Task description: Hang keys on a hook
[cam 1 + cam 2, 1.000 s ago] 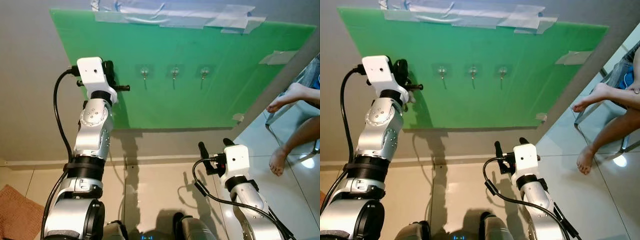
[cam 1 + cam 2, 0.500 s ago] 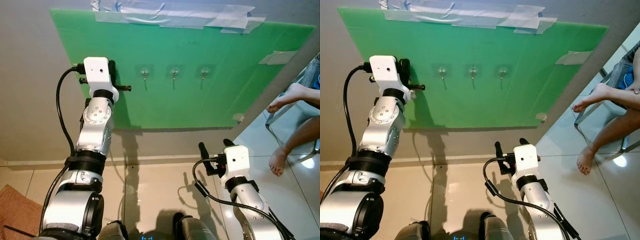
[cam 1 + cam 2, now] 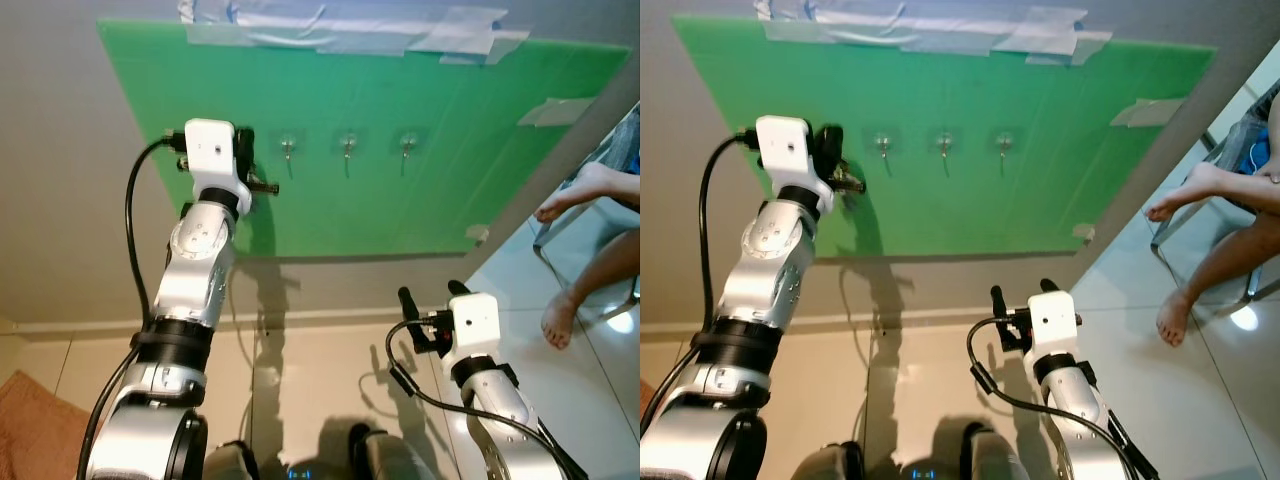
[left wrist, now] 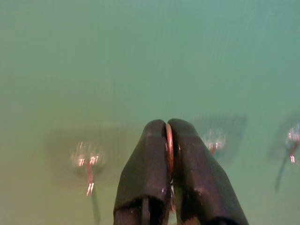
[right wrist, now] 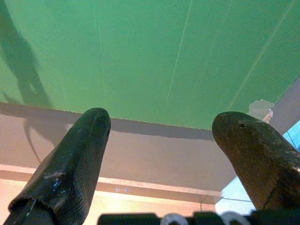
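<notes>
Three small clear hooks sit in a row on the green board (image 3: 400,100) taped to the wall: left hook (image 3: 288,147), middle hook (image 3: 349,146), right hook (image 3: 408,145). My left gripper (image 3: 262,186) is raised close to the board, just left of and slightly below the left hook. It is shut on a key ring (image 4: 169,149), whose thin copper-coloured edge shows between the two fingers (image 4: 149,178) in the left wrist view. The left hook (image 4: 87,161) appears blurred beyond those fingers. My right gripper (image 3: 432,300) hangs low, open and empty.
A person's bare feet (image 3: 580,195) and legs are at the right, by a chair. A brown mat (image 3: 35,430) lies on the tiled floor at the lower left. Grey tape (image 3: 340,25) holds the board's top edge.
My left gripper has moved right along the board toward the left hook, still holding the key ring. The right arm has stayed put.
</notes>
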Controlling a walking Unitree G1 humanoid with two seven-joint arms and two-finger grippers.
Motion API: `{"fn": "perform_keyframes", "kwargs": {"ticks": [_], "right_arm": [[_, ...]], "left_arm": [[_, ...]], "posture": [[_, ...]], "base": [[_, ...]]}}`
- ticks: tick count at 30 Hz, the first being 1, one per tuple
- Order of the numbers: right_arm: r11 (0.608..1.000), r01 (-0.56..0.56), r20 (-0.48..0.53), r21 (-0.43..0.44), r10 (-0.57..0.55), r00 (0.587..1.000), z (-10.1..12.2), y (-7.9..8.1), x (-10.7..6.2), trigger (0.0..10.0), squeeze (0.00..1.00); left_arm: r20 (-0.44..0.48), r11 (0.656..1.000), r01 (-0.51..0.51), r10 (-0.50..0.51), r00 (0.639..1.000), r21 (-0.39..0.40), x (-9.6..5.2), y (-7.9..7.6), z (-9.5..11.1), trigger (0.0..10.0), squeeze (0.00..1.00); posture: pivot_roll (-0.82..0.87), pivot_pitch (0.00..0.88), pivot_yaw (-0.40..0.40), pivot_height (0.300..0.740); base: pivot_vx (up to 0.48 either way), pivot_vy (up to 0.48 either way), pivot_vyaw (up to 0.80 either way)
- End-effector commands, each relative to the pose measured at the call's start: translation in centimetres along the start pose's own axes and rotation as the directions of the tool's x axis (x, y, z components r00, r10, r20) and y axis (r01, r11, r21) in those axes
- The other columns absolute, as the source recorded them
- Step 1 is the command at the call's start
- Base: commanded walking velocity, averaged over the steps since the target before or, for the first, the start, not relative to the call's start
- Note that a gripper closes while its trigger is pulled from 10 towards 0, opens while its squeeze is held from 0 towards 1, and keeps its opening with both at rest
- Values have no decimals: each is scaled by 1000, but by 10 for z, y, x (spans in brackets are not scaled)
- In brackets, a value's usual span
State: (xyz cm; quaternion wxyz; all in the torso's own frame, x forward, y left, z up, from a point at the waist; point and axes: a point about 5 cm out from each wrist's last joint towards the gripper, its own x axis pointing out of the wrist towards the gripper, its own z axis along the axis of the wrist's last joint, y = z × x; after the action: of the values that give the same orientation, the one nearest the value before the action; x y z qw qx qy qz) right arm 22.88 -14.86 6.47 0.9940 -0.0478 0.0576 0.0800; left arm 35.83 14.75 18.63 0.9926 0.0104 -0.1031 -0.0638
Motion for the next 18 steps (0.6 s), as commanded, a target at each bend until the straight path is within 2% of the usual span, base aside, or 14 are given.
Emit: {"fn": "perform_keyframes", "kwargs": {"ticks": [1,6,7,9,11,13,14,16,17,18], "right_arm": [[1000,19,-5,-2,-19,1000,-1,-3,-4,10000,0],[1000,10,-10,3,-10,1000,-3,-2,-3,10000,0],[1000,10,-10,3,-10,1000,-3,-2,-3,10000,0],[1000,6,-6,6,-6,1000,-2,-1,-1,10000,0],[1000,12,2,23,-12,1000,0,-2,2,10000,0],[998,34,7,61,-34,999,3,-5,6,10000,0],[997,38,13,65,-39,999,5,-6,8,10000,0],[997,38,13,65,-39,999,5,-6,8,10000,0],[998,39,26,58,-40,999,7,-7,12,10000,0],[998,38,30,55,-40,999,8,-7,14,10000,0]], "left_arm": [[26,1000,26,-26,999,10,-7,3,11,0,0],[41,995,92,-93,995,40,-24,5,20,0,0],[41,995,92,-93,995,40,-24,5,20,0,0],[28,990,135,-137,990,40,-33,4,18,0,0],[-10,983,186,-185,983,1,-46,5,11,0,0],[-3,982,188,-188,982,-9,-58,11,5,0,0],[16,982,184,-185,983,46,-64,14,3,0,0],[16,982,184,-185,983,46,-64,14,3,0,0],[50,972,155,-166,985,176,-75,18,-2,0,0],[64,964,144,-161,985,224,-78,18,-4,0,0]], "posture": [[-179,172,12,740],[-148,173,12,740],[-148,173,12,740],[-139,170,12,740],[-133,169,11,740],[-131,166,10,740],[-128,160,9,740],[-128,160,9,740],[-122,153,8,740],[-122,153,8,740]], "base": [[0,0,0],[0,0,0],[0,0,0],[0,0,0],[0,0,0],[0,0,0],[0,0,0],[0,0,0],[0,0,0],[0,0,0]]}}
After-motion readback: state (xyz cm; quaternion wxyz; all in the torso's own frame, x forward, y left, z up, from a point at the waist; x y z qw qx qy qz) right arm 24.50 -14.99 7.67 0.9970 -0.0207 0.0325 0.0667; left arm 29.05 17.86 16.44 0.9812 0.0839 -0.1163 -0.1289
